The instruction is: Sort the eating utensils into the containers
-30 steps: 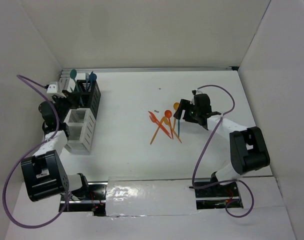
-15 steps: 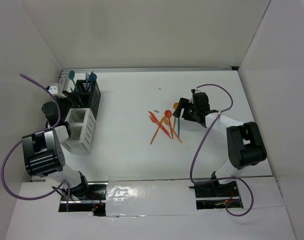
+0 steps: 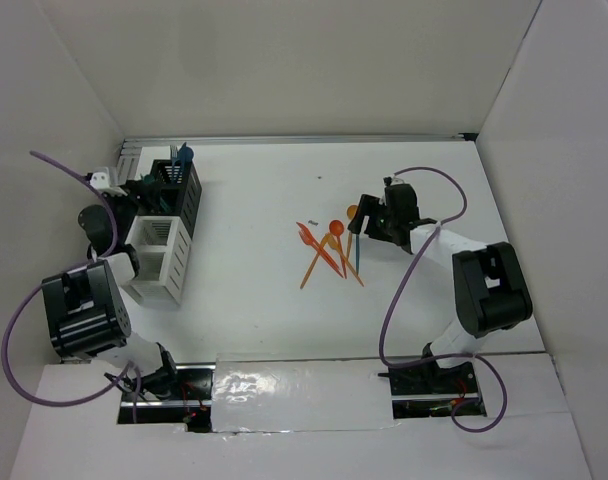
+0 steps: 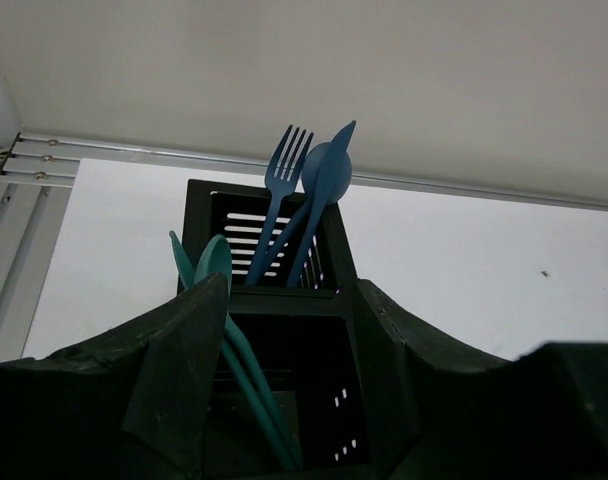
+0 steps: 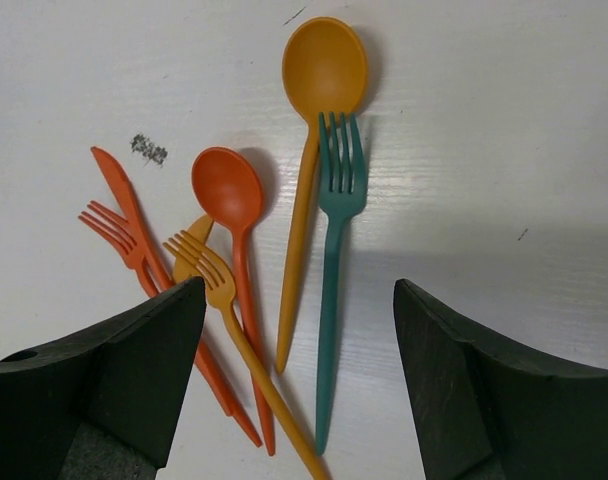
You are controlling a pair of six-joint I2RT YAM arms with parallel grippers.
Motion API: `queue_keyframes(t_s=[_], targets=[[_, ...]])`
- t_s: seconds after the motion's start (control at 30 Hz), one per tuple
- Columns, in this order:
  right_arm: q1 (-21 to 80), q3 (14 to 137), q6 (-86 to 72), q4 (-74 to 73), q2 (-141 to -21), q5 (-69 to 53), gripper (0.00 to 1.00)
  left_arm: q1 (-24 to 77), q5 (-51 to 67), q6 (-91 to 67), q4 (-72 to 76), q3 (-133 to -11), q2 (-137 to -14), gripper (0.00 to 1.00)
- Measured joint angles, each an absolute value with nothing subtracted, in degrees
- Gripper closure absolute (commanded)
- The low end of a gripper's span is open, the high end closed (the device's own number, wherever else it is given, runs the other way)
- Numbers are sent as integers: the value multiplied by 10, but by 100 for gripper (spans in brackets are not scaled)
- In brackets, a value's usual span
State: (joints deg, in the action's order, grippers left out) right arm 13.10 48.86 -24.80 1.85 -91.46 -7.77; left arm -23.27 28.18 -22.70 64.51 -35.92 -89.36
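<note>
My left gripper [image 4: 284, 400] [image 3: 147, 190] hovers open over the near compartment of the black mesh container [image 4: 274, 310] [image 3: 181, 195]. A teal spoon [image 4: 214, 262] stands loose in that compartment and leans by my left finger. In the far compartment stand a blue fork [image 4: 284, 160] and a blue spoon [image 4: 329, 172]. White containers [image 3: 159, 255] adjoin the black one. My right gripper [image 5: 296, 370] [image 3: 362, 222] is open above the pile of utensils [image 3: 332, 245]. In the pile lie a teal fork [image 5: 336, 200], a yellow spoon [image 5: 324, 65], a red-orange spoon [image 5: 227, 190], a yellow fork [image 5: 209, 275] and a red-orange knife [image 5: 119, 180].
A metal rail frame [image 4: 24, 170] runs along the back wall behind the containers. White walls close the table on the left, back and right. A small grey speck [image 5: 149, 150] lies near the pile.
My left gripper has opened, and the teal spoon it held above the black container now stands inside it. The right gripper shifted slightly toward the pile and stays open.
</note>
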Motion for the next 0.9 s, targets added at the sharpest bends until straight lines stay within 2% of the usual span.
queue_keyframes(t_s=[0.17,0.33,0.43,0.6,0.8,0.9], targets=[[131,507,-243,12,-939,-61,21,-235,282,-221,566,-361,-782,30],[131,514,-239,1,-957,-46,35,-206,290,-164,362,-482,-692,26],[134,523,-235,-9,-973,-38,43,-142,284,-125,257,-560,-681,25],[140,531,-230,-20,-990,-23,46,-58,284,-104,100,-662,-701,25],[149,548,-224,-28,-1009,-12,48,-24,277,-113,33,-666,-712,23],[155,562,-217,-34,-1021,4,57,-16,271,-125,6,-662,-712,23]])
